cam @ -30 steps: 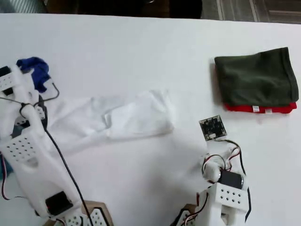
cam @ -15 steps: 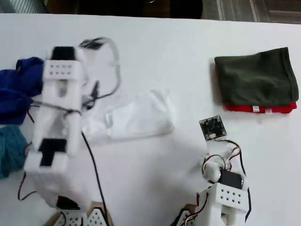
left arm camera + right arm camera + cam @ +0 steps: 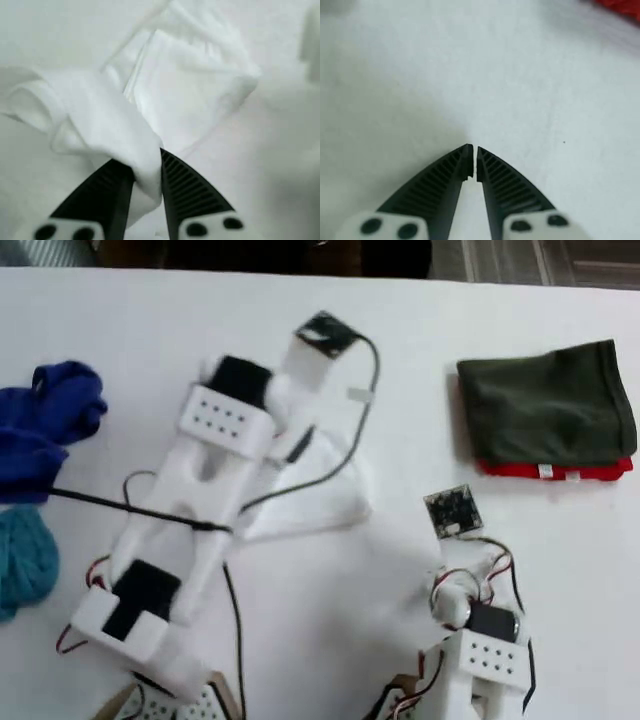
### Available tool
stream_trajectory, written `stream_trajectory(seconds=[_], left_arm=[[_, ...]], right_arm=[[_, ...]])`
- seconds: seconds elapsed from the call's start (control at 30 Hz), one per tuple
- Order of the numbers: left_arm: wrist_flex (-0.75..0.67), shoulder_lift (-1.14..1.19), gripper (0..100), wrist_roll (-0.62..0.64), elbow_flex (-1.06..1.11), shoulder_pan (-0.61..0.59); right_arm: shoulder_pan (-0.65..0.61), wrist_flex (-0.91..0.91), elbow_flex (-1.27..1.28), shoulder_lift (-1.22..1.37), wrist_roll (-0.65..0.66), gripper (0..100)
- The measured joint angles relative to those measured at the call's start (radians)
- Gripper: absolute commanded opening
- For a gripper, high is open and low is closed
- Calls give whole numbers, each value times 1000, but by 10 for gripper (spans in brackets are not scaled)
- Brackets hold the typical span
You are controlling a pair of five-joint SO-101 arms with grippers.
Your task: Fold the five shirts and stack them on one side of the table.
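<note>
left wrist view is showing the left gripper [image 3: 145,170] clenching a bunched fold of the white shirt [image 3: 195,85], the cloth pinched between its black fingers [image 3: 185,185]. in the high view the left arm [image 3: 200,470] is spanning diagonally over the white shirt [image 3: 320,502], which is lying mid-table [image 3: 400,330]. the right gripper [image 3: 474,162] is hanging clenched on nothing, just above bare tabletop. a folded green shirt [image 3: 545,400] is resting on a folded red shirt [image 3: 555,471] at the right side. a blue shirt [image 3: 45,425] and a teal shirt [image 3: 22,560] are lying crumpled at the left edge.
</note>
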Motion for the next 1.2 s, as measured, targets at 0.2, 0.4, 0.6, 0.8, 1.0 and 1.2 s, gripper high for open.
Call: stream_trajectory(seconds=[0.2,0.4,0.6,0.8,1.0,1.2], left_arm=[[-64,153,24,-2,0,89],[-127,275,29,-2,-5,91],[-129,296,151,-2,-97,91],[-129,299,119,-2,-133,115],[-127,299,214,-3,-141,112],[-12,298,159,-3,-276,-31]], right_arm=[[0,0,0,0,0,21],[0,0,0,0,0,21],[0,0,0,0,0,21],[0,0,0,0,0,21],[0,0,0,0,0,21],[0,0,0,0,0,21]])
